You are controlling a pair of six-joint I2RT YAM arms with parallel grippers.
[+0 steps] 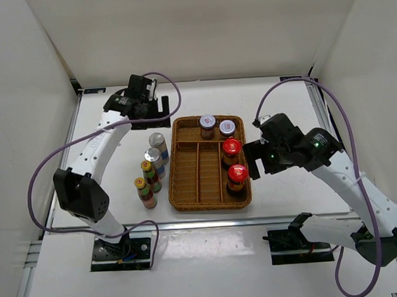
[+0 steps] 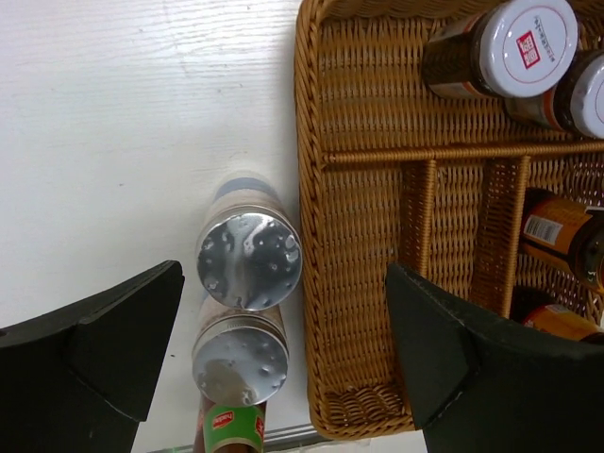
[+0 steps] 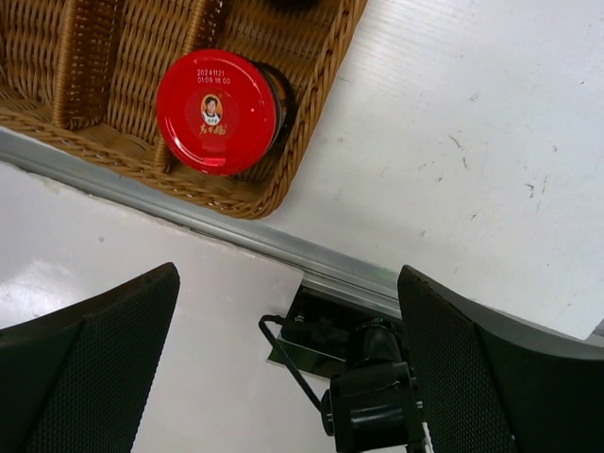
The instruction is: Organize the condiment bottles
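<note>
Sorting goes by pairs: the red-capped bottles fill the tray's right compartment and the grey-lidded jars its top one. The silver-topped bottles and yellow-capped bottles line up on the table left of the rim. The middle slots look free (probably theirs). The left gripper hangs over the silver pair, spread wide and empty. The right gripper is likewise, lower right of the tray. The silver pair stands tight against the rim.
</note>
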